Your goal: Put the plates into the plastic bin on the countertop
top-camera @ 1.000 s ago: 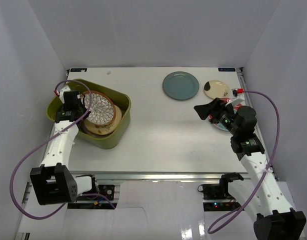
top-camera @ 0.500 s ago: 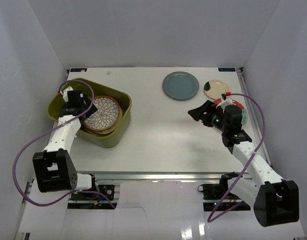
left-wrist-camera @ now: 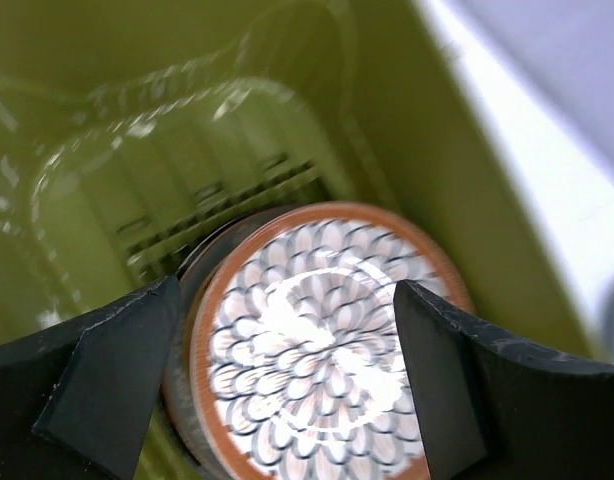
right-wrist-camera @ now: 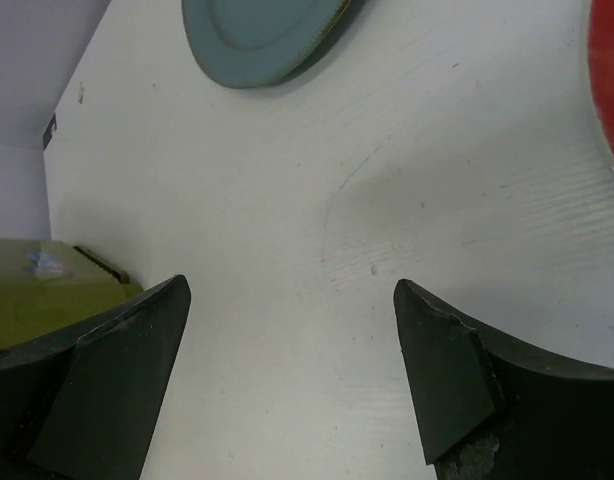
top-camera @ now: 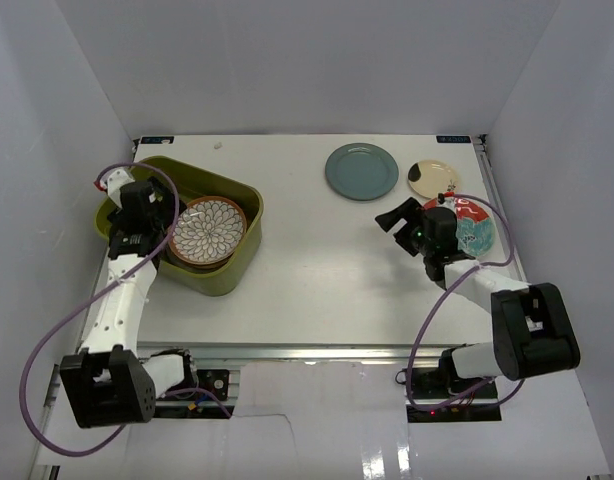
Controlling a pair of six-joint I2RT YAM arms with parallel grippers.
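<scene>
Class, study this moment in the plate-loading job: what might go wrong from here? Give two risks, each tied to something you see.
1. The right gripper is open, and its arm covers part of the red plate, which lies near the right edge of the countertop; a swing might shove it off.
2. The petal plate tops a stack in the bin; another plate dropped there may chip or slide.

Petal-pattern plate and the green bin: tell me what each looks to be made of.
Petal-pattern plate: probably glazed ceramic. A bright glare sits on its patterned face, and the brown rim looks smooth.
Green bin: probably moulded plastic with a semi-glossy finish. Soft reflections run over its walls, the corners are rounded and the floor is ribbed.
</scene>
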